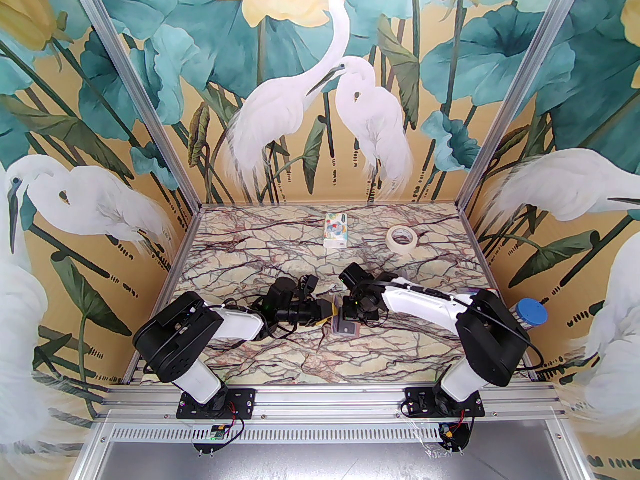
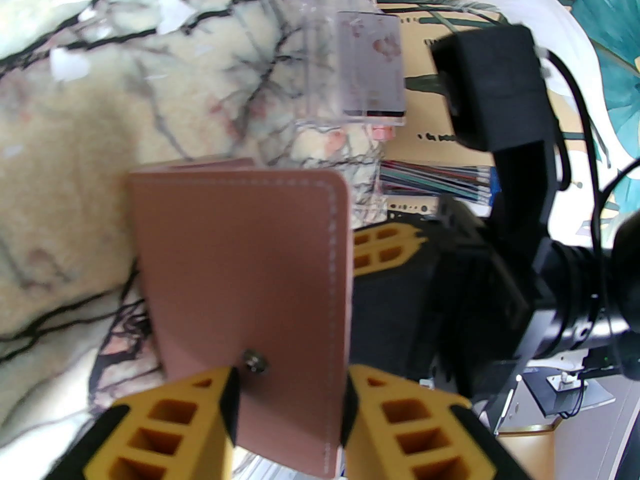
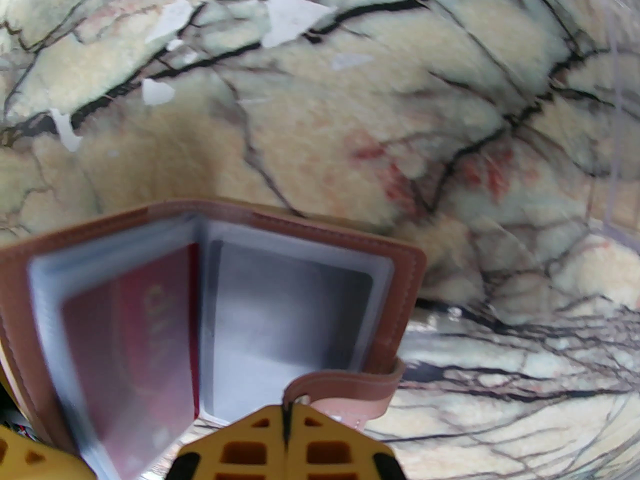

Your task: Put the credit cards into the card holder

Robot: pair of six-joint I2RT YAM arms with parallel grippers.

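Observation:
The dusty-pink card holder (image 1: pixel 347 327) is held up between both arms at the table's middle. My left gripper (image 2: pixel 290 403) is open at its outer cover near the snap dot; the cover (image 2: pixel 240 278) stands upright. My right gripper (image 3: pixel 286 414) is shut on the holder's pink strap (image 3: pixel 350 385), and the card holder (image 3: pixel 300 228) hangs open toward that camera. Its clear sleeves show, one with a dark red card (image 3: pixel 130 348) inside. A pale credit card (image 2: pixel 372 68) with a dark stripe stands in a clear plastic box behind the holder. In the top view, the left gripper (image 1: pixel 332 313) and right gripper (image 1: pixel 346 313) nearly touch.
A white patterned tissue pack (image 1: pixel 336 229) and a roll of tape (image 1: pixel 403 239) lie at the back of the marble table (image 1: pixel 280 358). A blue-lidded jar (image 1: pixel 530 313) stands at the right edge. A multicoloured striped pack (image 2: pixel 430 180) lies near the jar.

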